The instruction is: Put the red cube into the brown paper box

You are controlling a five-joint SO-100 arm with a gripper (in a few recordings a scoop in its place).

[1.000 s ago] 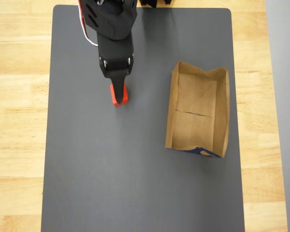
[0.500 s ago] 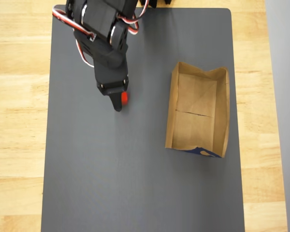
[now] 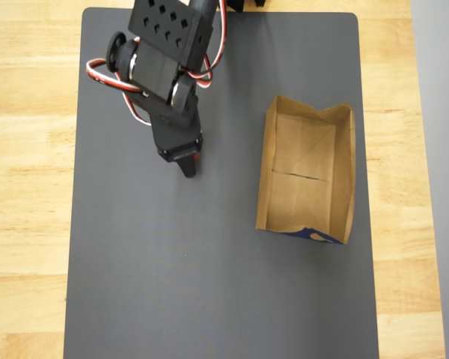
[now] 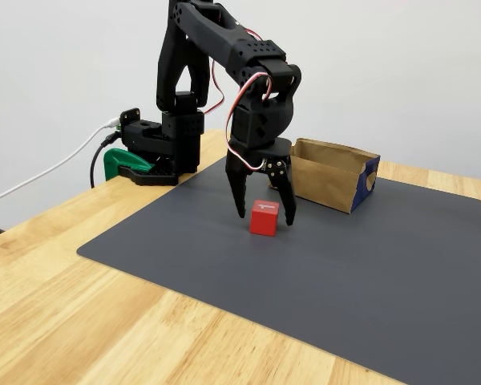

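Red cube (image 4: 264, 219) between open fingers (image 4: 240, 199), top mostly arm-hidden

The cube (image 4: 264, 218) sits on the mat (image 4: 369, 273), left of the box (image 4: 330, 176) in the fixed view. The tool (image 4: 264, 215) stands over the cube, a finger either side.

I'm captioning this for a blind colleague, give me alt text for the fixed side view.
A black robot arm's two-finger gripper stands open, pointing down over a small red cube on a dark grey mat, one finger on each side. A shallow brown paper box sits behind it on the mat.
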